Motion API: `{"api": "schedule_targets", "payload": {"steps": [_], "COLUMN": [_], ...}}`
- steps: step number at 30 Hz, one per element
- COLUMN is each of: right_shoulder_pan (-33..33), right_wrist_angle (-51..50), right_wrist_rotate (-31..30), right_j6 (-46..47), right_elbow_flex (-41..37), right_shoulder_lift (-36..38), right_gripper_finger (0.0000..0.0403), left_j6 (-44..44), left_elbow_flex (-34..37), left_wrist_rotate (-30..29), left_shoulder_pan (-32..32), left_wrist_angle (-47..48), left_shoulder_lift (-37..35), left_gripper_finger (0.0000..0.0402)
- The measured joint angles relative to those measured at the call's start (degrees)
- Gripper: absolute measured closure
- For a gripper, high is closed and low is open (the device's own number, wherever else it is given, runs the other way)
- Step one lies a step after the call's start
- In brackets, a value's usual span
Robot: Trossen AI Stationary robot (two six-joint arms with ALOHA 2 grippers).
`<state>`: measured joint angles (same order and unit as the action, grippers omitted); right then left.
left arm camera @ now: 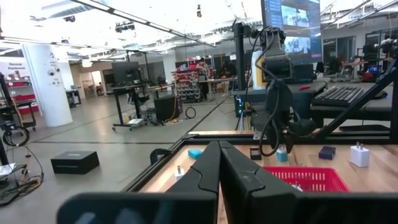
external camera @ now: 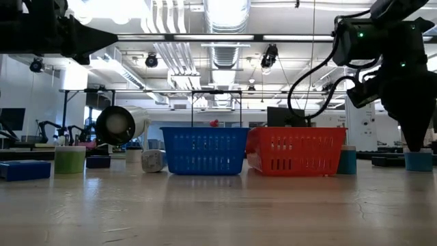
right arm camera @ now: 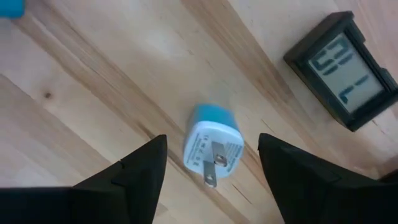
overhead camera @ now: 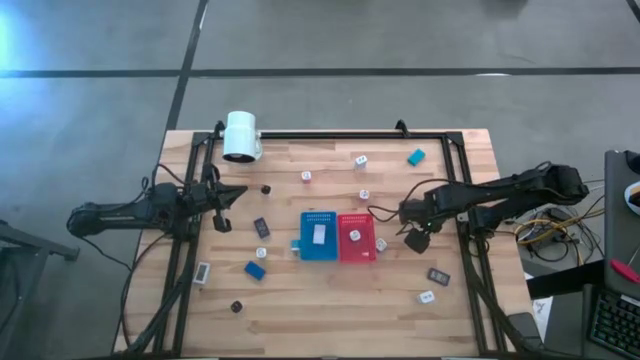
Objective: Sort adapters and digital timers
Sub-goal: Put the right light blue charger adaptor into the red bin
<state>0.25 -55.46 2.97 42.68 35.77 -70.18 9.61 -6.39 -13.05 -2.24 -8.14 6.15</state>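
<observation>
Wooden plank table point(overhead camera: 330, 310), black-framed. Two mesh plastic baskets at centre, blue point(overhead camera: 319, 237) touching red point(overhead camera: 356, 238). White cylinder point(overhead camera: 241, 136) lying at back left. Roughly four flat rectangular timers point(overhead camera: 438, 276) scattered, one inside blue. About nine cube adapters, one blue-backed point(right arm camera: 212, 144), prongs up, between spread right gripper point(right arm camera: 212, 163) fingers, untouched. Left gripper point(left arm camera: 219, 171) pressed together, raised at left.

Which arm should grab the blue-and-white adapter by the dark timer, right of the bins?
Right. The right gripper hangs open directly over that adapter, fingers either side, beside the dark timer. The left gripper sits shut at the table's far left.
</observation>
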Motion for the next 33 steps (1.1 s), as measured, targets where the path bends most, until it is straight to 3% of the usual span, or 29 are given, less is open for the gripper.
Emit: {"api": "schedule_targets", "payload": {"steps": [26,33], "right_shoulder_pan": [0.0,0.0], "right_wrist_angle": [5.5,8.3], "right_wrist_rotate": [1.4,1.6], "right_j6": [-3.3,-8.2], "right_elbow_flex": [-4.1,-4.1], "right_shoulder_lift": [-1.5,-0.7], "right_gripper_finger": [0.0258,0.0276], "left_j6": [-0.5,-0.7], "left_elbow_flex": [0.0,0.0], "left_wrist_rotate": [0.0,0.0], "left_shoulder_pan": [0.0,0.0], "left_wrist_angle": [0.1,0.5], "left_shoulder_lift": [0.0,0.0], "left_gripper_finger": [0.0395,0.0389]}}
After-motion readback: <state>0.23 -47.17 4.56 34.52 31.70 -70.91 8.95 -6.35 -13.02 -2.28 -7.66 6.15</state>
